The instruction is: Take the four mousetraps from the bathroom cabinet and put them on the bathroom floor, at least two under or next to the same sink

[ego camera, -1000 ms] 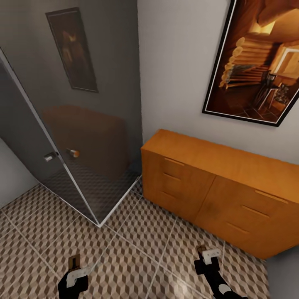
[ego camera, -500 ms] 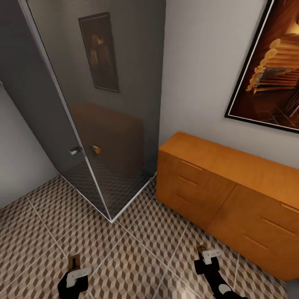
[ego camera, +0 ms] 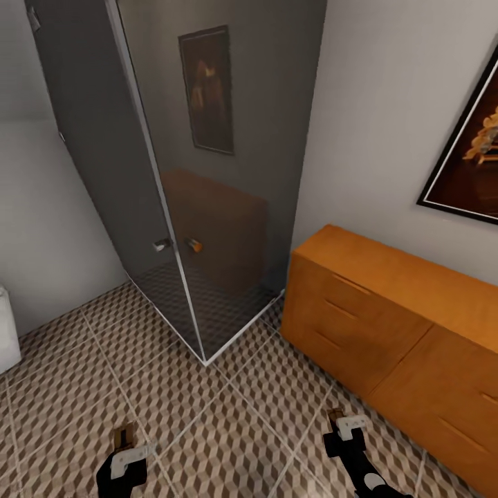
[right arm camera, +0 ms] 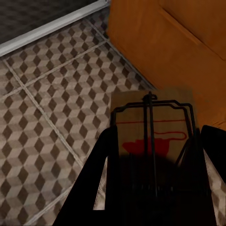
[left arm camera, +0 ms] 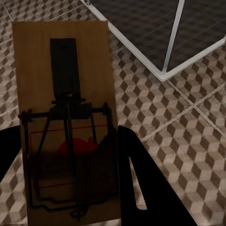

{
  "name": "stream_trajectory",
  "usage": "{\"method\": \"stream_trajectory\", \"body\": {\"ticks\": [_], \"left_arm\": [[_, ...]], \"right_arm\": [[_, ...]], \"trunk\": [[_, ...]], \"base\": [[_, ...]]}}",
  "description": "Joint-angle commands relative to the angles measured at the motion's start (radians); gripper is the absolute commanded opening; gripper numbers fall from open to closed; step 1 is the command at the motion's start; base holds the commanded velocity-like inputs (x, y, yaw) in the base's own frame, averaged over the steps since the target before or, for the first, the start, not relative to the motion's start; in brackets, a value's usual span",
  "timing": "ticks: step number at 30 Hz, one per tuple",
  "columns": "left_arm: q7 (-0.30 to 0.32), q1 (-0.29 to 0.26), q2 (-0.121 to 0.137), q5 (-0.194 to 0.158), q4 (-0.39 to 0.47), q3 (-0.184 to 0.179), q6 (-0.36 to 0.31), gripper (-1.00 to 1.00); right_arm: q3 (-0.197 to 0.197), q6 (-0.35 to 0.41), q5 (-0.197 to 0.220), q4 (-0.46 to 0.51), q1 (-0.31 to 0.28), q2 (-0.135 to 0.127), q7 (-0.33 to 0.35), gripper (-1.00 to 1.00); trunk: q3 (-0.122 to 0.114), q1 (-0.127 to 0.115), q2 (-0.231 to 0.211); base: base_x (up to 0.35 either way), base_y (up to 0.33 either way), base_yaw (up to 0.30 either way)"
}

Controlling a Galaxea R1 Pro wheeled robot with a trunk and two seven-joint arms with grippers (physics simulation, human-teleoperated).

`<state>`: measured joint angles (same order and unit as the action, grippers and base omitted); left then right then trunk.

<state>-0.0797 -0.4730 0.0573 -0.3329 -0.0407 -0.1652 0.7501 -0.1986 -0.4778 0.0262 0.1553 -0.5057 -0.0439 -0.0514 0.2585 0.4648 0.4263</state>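
Head view. Both arms reach forward at the lower edge of the frame, over open bathroom floor (ego camera: 228, 415). The left gripper (ego camera: 124, 443) and the right gripper (ego camera: 342, 425) each carry a small tan board at the tip; the two are well apart, with a broad stretch of patterned tile between them. The cabinet (ego camera: 387, 325) stands against the far wall on the right, its front corner near the right gripper. A glass shower enclosure (ego camera: 207, 207) occupies the far corner; its metal-edged base corner juts toward the middle of the floor, and its side touches or nearly touches the cabinet's end. A white fixture (ego camera: 7, 332) shows at the left edge. A framed picture (ego camera: 467, 152) hangs above the cabinet.

Left wrist view. A mousetrap (left arm camera: 66, 117) is pinched between the dark fingers (left arm camera: 136, 179), held flat above the tiles. Its black spring bar and red bait patch face the camera. The enclosure's base rail runs beyond it, apart from the board.

Right wrist view. A second mousetrap (right arm camera: 153, 132) is pinched between the fingers (right arm camera: 101, 179), one on each long edge. Its far end lies close to the cabinet's lower front; whether it touches cannot be told. Open tile extends to the other side.
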Motion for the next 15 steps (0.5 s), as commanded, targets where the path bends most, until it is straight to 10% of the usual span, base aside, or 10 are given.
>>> {"method": "stream_trajectory", "body": {"ticks": [1, 15], "left_arm": [[-0.012, -0.002, -0.001, 0.003, -0.004, -0.008, 0.005, -1.00], [-0.012, -0.002, -0.001, 0.003, -0.004, -0.008, 0.005, -1.00]], "right_arm": [[-0.008, -0.002, 0.003, 0.000, -0.001, -0.001, -0.005, -1.00], [-0.008, -0.002, 0.003, -0.001, -0.001, -0.001, -0.005, -1.00]], "trunk": [[0.001, 0.000, 0.002], [-0.005, 0.000, 0.002]], "base": [[0.000, 0.000, 0.274], [0.000, 0.000, 0.274]]}}
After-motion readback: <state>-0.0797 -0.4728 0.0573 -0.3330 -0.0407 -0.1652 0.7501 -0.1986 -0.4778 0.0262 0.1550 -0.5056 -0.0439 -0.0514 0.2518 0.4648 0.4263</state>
